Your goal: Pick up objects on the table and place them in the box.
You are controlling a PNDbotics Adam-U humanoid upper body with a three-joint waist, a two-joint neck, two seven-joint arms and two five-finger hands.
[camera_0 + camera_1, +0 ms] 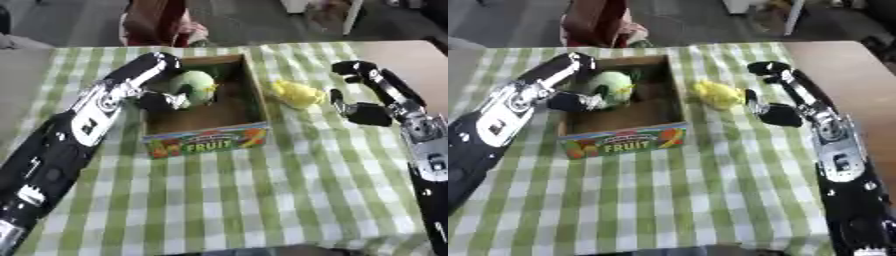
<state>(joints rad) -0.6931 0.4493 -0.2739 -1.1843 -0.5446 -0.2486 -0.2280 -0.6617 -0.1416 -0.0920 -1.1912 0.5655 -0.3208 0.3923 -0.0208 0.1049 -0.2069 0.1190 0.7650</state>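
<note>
Your left hand (pixel 162 95) is inside the box (pixel 223 137), which sits toward the table's (pixel 262 210) far edge; its fingers are curled around a pale green, rounded soft toy, so that piece looks almost delivered but not yet let go. Left to do is the yellow, lumpy soft toy lying on the checked cloth just beside the box's right wall. Your right hand (pixel 363 97) hangs near it with fingers and thumb apart, touching nothing.
</note>
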